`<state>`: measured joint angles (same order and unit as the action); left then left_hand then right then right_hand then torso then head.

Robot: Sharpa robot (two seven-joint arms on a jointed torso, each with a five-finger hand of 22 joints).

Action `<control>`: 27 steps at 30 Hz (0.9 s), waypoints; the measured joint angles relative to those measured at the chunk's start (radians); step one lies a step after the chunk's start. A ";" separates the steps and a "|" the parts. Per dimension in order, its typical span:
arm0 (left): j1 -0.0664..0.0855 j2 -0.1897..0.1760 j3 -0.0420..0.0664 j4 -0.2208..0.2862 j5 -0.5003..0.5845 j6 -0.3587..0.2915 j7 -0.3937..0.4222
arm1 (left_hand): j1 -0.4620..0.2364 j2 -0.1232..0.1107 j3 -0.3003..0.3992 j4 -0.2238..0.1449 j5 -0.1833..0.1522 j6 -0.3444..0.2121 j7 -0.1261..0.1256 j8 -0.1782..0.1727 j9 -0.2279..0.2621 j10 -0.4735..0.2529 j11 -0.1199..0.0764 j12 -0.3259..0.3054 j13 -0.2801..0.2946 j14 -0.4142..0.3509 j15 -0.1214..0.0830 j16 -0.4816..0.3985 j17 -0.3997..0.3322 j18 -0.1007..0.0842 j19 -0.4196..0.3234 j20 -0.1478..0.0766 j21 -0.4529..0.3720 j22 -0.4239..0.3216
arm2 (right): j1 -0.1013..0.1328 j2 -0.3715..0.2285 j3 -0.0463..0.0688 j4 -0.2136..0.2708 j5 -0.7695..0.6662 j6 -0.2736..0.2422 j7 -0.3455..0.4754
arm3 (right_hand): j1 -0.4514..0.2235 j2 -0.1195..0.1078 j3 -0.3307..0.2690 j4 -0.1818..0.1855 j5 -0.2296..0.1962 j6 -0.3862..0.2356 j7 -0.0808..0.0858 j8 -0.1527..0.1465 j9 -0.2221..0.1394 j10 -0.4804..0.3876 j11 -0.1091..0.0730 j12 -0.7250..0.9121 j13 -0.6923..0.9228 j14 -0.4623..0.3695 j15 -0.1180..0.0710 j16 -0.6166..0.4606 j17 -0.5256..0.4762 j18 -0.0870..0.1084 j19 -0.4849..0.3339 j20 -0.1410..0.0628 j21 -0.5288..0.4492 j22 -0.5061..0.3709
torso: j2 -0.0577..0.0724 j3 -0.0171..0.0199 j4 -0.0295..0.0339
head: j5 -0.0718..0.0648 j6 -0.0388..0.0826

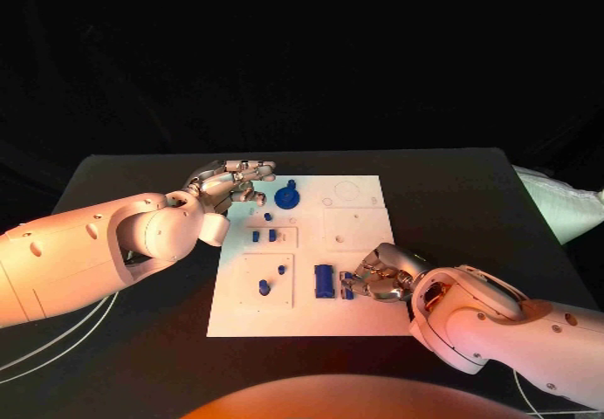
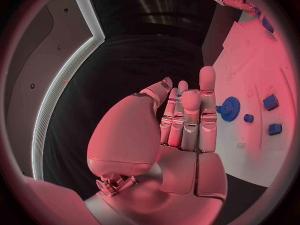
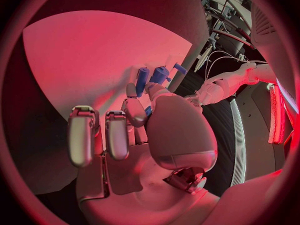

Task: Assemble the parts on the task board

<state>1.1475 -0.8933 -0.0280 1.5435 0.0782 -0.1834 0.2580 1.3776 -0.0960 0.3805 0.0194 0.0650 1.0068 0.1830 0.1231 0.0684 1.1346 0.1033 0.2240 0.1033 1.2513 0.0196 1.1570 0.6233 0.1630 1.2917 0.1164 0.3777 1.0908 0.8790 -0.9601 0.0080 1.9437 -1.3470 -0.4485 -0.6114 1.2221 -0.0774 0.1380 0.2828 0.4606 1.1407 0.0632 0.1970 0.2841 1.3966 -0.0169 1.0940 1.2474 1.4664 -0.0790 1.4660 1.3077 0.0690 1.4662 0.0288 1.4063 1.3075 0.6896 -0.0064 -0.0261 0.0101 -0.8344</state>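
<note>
A: What lies on the black table (image 1: pixel 151 349)?

B: One flat white task board (image 1: pixel 346 319), rectangular and matte, with shallow square recesses. On it are small blue parts of smooth plastic. I count one toothed gear (image 1: pixel 288 197) at the far left corner and one long ribbed block (image 1: pixel 325 281) near the front. There are also two small blocks (image 1: pixel 264 236) side by side at mid-left, two small pegs (image 1: pixel 264 286) in the front-left recess, and a few further bits too small to count surely.

A: And the left hand (image 1: pixel 233 185)?

B: Silver, jointed metal on a glossy white arm. It hangs beside the board's far left corner, just by the gear, fingers straight and close together, holding nothing.

A: The right hand (image 1: pixel 381 275)?

B: It hangs over the board's right front part, fingers curled. They are around a blue cylindrical part (image 3: pixel 159 75) beside the ribbed block; the grip looks closed on it.
</note>
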 measured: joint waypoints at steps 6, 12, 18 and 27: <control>0.000 0.000 0.000 0.000 0.000 0.001 -0.001 | 0.000 0.000 0.000 0.000 0.000 0.000 0.000 0.000 0.000 0.000 0.000 0.000 0.000 0.000 0.000 0.000 0.000 0.000 0.000 0.000 0.000 0.000 | 0.001 0.004 0.000 -0.006 -0.004 0.009 -0.001 | -0.029 0.010 -0.031 0.006 -0.021 0.000 0.000 0.000 0.003 0.004 0.003 0.005 0.007 0.000 0.000 0.000 0.000 0.000 0.000 0.000 0.000 0.000 | 0.000 -0.0001 0.0009 | 0.000 0.000; 0.000 -0.001 0.000 0.001 0.000 0.001 -0.002 | 0.000 0.000 -0.003 0.003 0.000 0.000 0.000 0.000 0.000 -0.003 0.003 0.000 0.000 0.000 0.000 0.000 -0.001 0.000 0.000 0.000 0.000 0.000 | 0.001 0.006 0.000 -0.007 -0.010 0.016 -0.002 | -0.070 0.022 -0.080 0.006 -0.087 0.004 -0.004 0.000 0.006 0.009 -0.002 0.013 0.018 0.000 0.000 0.000 0.000 0.000 0.000 0.000 0.000 0.000 | 0.000 0.0000 0.0007 | 0.001 0.000; 0.000 -0.001 0.000 0.001 0.000 0.002 -0.003 | 0.000 0.000 -0.005 0.000 0.000 0.000 0.000 0.000 0.000 -0.004 0.004 0.000 0.000 -0.007 0.000 -0.004 -0.005 0.000 0.000 0.000 0.000 0.000 | 0.001 0.006 0.000 -0.005 -0.018 0.018 -0.003 | -0.072 0.025 -0.093 0.006 -0.101 0.007 -0.007 0.000 0.009 0.009 -0.002 0.023 0.024 0.000 0.000 0.000 0.000 0.000 0.000 0.000 0.000 0.000 | 0.000 0.0006 -0.0004 | 0.003 -0.001; 0.000 -0.002 0.000 0.001 0.000 0.003 -0.005 | 0.000 0.000 -0.005 0.000 0.000 -0.005 0.002 0.000 0.000 -0.004 0.004 0.000 0.000 -0.007 0.000 -0.004 -0.006 0.000 0.000 0.000 0.000 -0.001 | 0.001 -0.013 0.000 0.013 -0.031 0.025 0.000 | -0.051 0.017 -0.137 -0.018 -0.197 0.007 -0.007 0.000 0.014 0.010 -0.001 0.023 0.028 0.000 0.000 0.000 0.000 0.000 0.000 0.000 0.000 0.001 | 0.000 0.0016 -0.0004 | 0.002 -0.002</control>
<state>1.1475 -0.8948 -0.0279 1.5441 0.0782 -0.1801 0.2533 1.3776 -0.0960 0.3752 0.0192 0.0650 1.0016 0.1852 0.1231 0.0684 1.1309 0.1070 0.2240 0.1033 1.2438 0.0200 1.1531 0.6168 0.1630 1.2917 0.1164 0.3778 1.0896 0.8803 -0.9726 0.0078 1.9570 -1.3778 -0.4237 -0.6111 1.1709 -0.0605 0.0009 0.2647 0.2634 1.1473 0.0566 0.1969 0.2977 1.4064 -0.0179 1.1173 1.2752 1.4665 -0.0789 1.4660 1.3074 0.0690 1.4662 0.0289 1.4061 1.3081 0.6891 -0.0048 -0.0265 0.0123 -0.8366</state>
